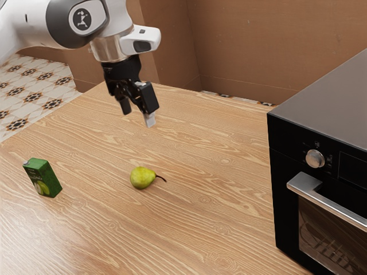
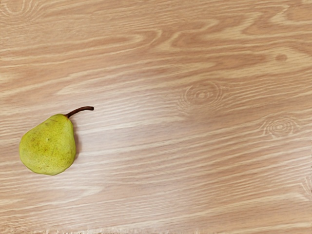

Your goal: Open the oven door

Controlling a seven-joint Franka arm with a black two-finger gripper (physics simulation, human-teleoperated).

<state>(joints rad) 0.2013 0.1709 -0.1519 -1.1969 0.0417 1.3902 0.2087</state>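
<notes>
A big wood table [image 1: 200, 217]. A black oven [image 1: 327, 103] at the exterior view's right. Its door [image 1: 327, 232] is shut, well apart from the pincer [image 1: 138, 116], which is up high with its fingers spread, holding nothing. A little green box [image 1: 43, 179]. A small pear [image 1: 141, 178].

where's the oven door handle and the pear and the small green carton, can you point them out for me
Oven door handle [image 1: 334, 207]: exterior view, on its metal bar.
Pear [image 2: 48, 147]: wrist view, on its rounded body.
Green carton [image 1: 45, 179]: exterior view, on its printed side.
</notes>
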